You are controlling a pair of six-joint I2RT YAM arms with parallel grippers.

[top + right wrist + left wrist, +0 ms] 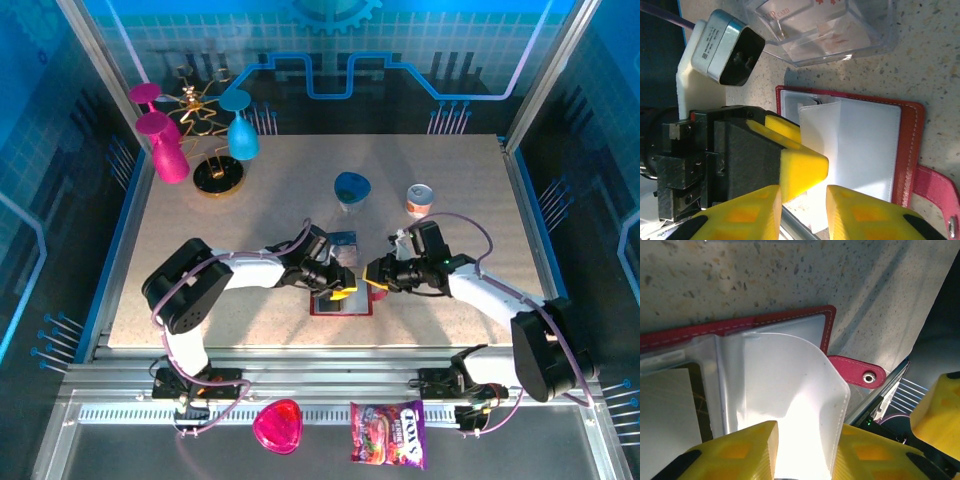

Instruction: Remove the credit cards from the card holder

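Your left pincer [805, 462] was partly open over a pale inner sleeve [790, 380] of the dark red card holder [912, 150], which lay open on the worktop [250, 200] near its front edge, between the two arms. Your right pincer [802, 212] hung at the holder's right edge with its fingers slightly apart. I could not tell whether it gripped anything.
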